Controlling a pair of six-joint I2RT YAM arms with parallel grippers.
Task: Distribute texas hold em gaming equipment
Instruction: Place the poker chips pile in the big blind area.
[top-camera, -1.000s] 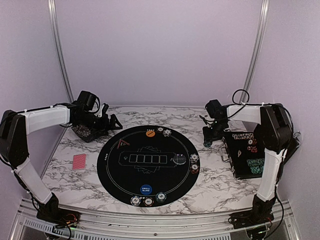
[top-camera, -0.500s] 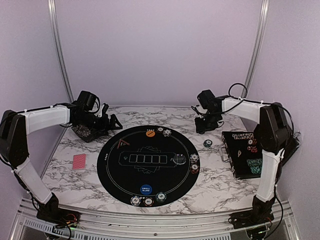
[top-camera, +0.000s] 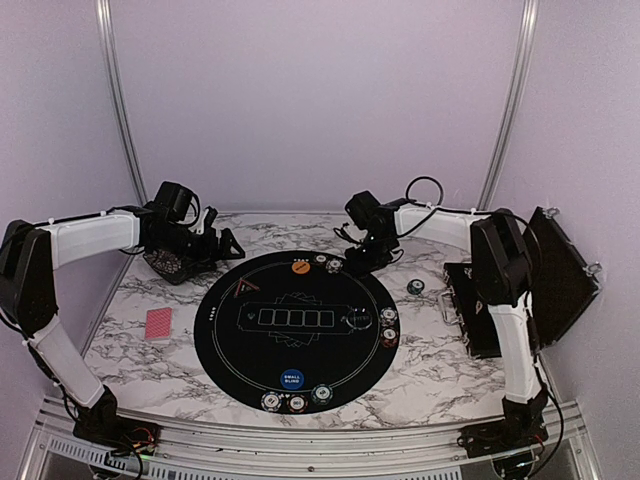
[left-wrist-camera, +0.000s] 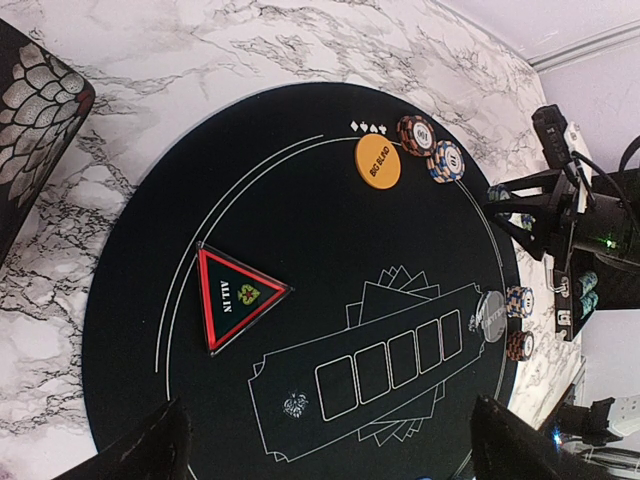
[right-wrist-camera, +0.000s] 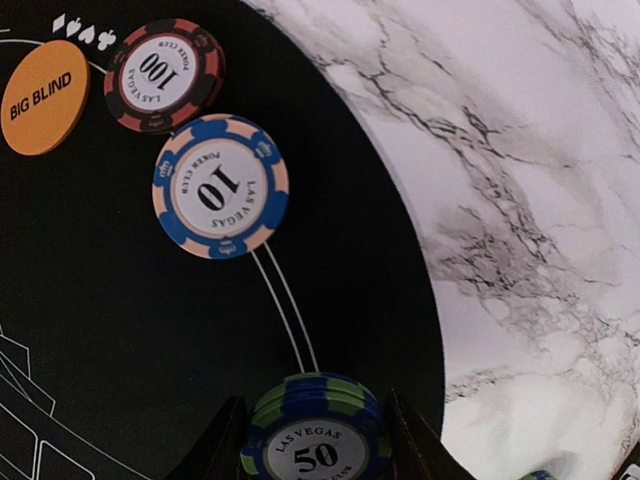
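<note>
**Top external view: right gripper (top-camera: 362, 262) holds a 50 chip (right-wrist-camera: 315, 442) at the far rim of the mat (top-camera: 240, 350)**

Nearest the arm bases, three near chips (top-camera: 296, 402) sit in a row on the mat's near rim. The blue button (top-camera: 291, 379) lies just beyond them. To the left, off the mat, the cards (top-camera: 159, 324) lie red back up on the table (top-camera: 430, 360).

On the right of the mat, the grey button (top-camera: 359, 319) lies beside two side chips (top-camera: 389, 327), one just beyond the other near the rim. Left of centre lies the triangle (left-wrist-camera: 235, 297), a black marker with a red edge.

At the far rim, the orange button (right-wrist-camera: 43, 97) reads BIG BLIND. The 100 chip (right-wrist-camera: 163, 75) is just beside it, and the 10 chip (right-wrist-camera: 221, 186) is next along. All three lie flat on the mat.

The right gripper hangs over the far right rim, close to the 10 chip. The right wrist view shows its jaws pinching the blue-green 50 chip by the edges, face up. Whether the chip touches the mat cannot be told.

Further right, one loose chip (top-camera: 415, 287) lies on the table between the mat and the case (top-camera: 480, 325).

At the far left, the left gripper (top-camera: 228, 245) is above the table beside a dark patterned item (top-camera: 163, 266). Its jaws are spread wide and hold nothing.
</note>
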